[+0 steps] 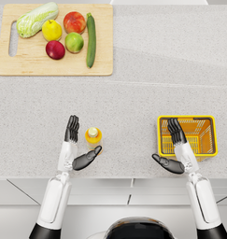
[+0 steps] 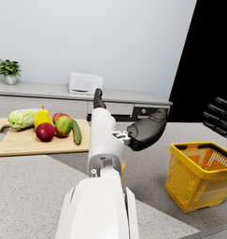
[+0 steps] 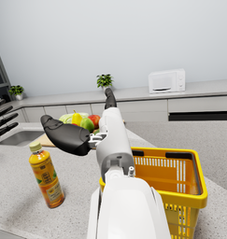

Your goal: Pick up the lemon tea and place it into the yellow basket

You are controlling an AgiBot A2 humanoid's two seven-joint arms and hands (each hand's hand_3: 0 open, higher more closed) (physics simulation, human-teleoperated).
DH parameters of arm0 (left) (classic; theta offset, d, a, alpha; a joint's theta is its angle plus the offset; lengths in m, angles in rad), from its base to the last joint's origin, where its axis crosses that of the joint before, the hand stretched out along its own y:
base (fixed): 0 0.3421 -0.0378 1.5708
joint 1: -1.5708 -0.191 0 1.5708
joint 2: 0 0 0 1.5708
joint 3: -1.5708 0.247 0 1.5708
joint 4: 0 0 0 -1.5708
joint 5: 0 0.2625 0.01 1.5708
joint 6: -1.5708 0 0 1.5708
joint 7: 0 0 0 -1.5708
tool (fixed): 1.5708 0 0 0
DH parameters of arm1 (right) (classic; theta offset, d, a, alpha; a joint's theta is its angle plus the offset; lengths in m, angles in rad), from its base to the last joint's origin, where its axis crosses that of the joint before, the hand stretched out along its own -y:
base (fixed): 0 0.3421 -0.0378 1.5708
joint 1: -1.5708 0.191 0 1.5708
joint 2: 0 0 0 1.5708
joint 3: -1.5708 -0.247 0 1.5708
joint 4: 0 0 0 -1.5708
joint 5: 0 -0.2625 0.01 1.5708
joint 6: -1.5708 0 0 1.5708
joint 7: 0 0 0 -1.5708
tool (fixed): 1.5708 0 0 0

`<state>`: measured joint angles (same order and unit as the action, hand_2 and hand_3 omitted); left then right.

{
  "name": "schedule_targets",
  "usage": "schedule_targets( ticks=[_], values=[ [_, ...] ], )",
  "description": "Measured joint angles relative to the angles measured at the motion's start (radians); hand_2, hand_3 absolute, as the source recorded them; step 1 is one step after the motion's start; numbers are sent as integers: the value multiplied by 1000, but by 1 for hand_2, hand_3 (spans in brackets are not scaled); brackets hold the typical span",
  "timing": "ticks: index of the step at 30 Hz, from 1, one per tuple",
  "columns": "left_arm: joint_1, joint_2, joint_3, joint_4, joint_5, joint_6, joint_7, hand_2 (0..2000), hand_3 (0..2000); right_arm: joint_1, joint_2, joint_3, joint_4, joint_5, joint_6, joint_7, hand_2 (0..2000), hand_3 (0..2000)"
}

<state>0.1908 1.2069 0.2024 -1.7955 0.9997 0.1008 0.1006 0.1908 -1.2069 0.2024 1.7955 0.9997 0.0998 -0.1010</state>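
The bottle of lemon tea [image 1: 93, 137] stands upright on the counter [image 1: 133, 98], between the thumb and fingers of the spread, empty left hand [image 1: 77, 145], seemingly ready to grip; the basket [image 1: 208, 150] sits at three o'clock under the spread right hand [image 1: 174, 149].

Head overhead; wrists low, sharing basket [image 2: 199, 175].

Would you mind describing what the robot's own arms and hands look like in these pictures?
Both arms have smooth, glossy white shells, rounded and segmented, darkening to black near the shoulders. The left hand and right hand are dark grey to black, with slim ridged fingers and a bulbous, smooth thumb. Small metallic fittings show at the wrists in the wrist views. No loose cables or markings are visible.
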Motion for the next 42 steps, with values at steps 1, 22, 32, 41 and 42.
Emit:
schedule_targets(
  ticks=[1, 22, 32, 41, 42],
  values=[
    [0, 0, 0, 0, 0, 0, 0, 0, 0, 0, 0, 0, 0, 0, 0, 0, 0, 0],
    [30, 47, 41, 140, 254, -97, -97, 0, 0, -8, -28, -22, 68, 233, -96, 97, 0, 0],
    [100, 110, 92, 514, 332, -101, -100, 0, 0, -7, -53, -68, 154, 288, -100, 101, 0, 0],
    [236, 192, 115, 846, 335, -104, -101, 0, 0, 1, -79, -46, 140, 290, -100, 101, 0, 0],
    [249, 199, 117, 876, 335, -105, -101, 0, 0, 2, -82, -43, 138, 290, -100, 101, 0, 0]
  ],
)
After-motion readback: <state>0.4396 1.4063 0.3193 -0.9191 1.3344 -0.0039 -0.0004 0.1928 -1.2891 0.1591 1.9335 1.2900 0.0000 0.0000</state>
